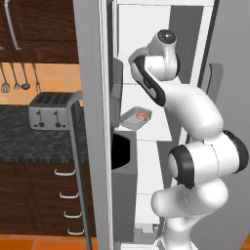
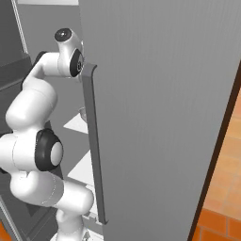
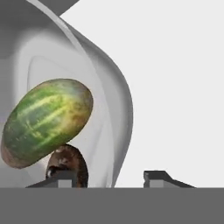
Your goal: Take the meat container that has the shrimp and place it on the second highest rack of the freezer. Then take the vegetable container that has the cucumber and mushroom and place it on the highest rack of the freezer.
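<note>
Tool (image 3: 109, 177) spread astride vegetable container's (image 3: 116, 100) rim, cucumber (image 3: 46, 120) over mushroom (image 3: 70, 164) inside, bare white freezer (image 3: 179, 87) shelf beyond the rim.

Arm (image 1: 195, 146): glossy white rounded segments. Joints: black bands, dark end cap. Fingertips (image 3: 157, 177): small, dark grey.
</note>
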